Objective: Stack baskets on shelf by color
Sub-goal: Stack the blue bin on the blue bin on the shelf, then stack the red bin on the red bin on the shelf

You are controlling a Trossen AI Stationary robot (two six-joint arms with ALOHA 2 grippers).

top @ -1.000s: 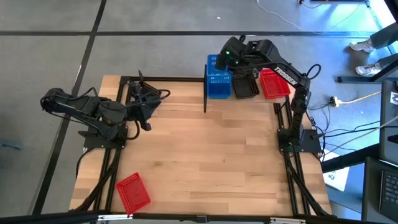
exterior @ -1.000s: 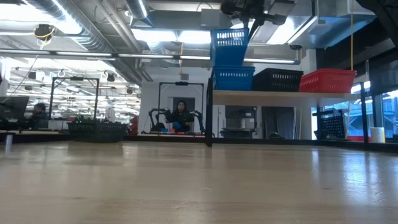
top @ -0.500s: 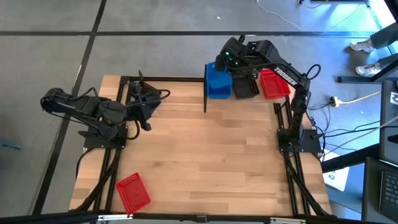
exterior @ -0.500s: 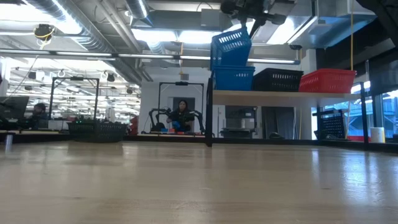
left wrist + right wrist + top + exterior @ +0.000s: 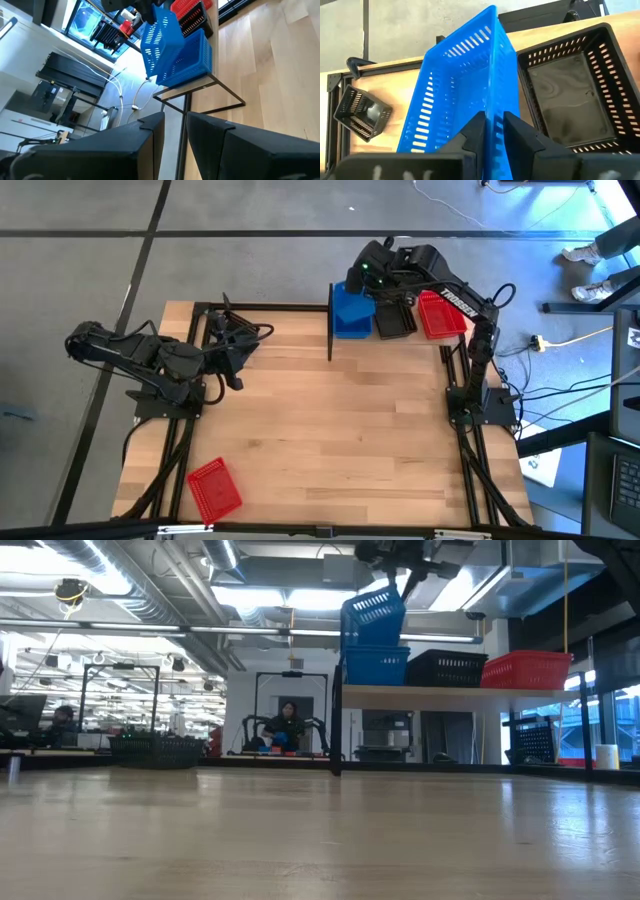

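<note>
High view: the right claw [image 5: 362, 278] is over the shelf [image 5: 400, 335] at the far right of the tabletop [image 5: 330, 430], its fingers parted around the wall of a blue basket [image 5: 349, 302] above the shelf's left end; a black basket [image 5: 394, 319] sits mid-shelf and a red basket [image 5: 441, 315] at the right end. A second red basket [image 5: 214, 489] lies on the tabletop near the front left corner. The left claw [image 5: 232, 340] is at the left side of the tabletop, well apart from the shelf; its fingers' state cannot be told here. Low view: the upper blue basket [image 5: 373, 618] is tilted, resting on a lower blue basket [image 5: 375, 667] on the shelf [image 5: 440, 691]. A person [image 5: 285, 728] sits in the room behind. Left wrist view: the left claw [image 5: 175, 125] shows a narrow gap between its fingers. Right wrist view: the right claw's fingers are parted around the blue basket's [image 5: 460, 95] wall, with the black basket [image 5: 570, 95] just beside it and another black basket [image 5: 361, 112] farther off.
</note>
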